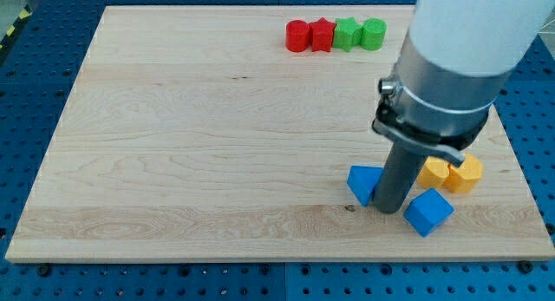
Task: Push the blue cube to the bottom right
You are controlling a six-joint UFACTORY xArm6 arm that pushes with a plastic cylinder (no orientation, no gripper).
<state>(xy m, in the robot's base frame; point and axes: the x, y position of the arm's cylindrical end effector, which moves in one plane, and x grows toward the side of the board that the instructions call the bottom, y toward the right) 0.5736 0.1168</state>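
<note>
My tip [388, 209], a plain dark rod with nothing to open or close, rests on the pale wood board [191, 145] between a blue wedge-like block [362, 183] and the blue cube [428, 212], lower right. Two matte yellow blocks [453, 173] sit just behind.

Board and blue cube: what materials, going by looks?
Board: looks like light wood, matte, with visible grain lines and plank seams. Blue cube, right of my tip: uniform saturated colour, smooth faces, no grain; probably painted wood or plastic, can't tell which.
</note>
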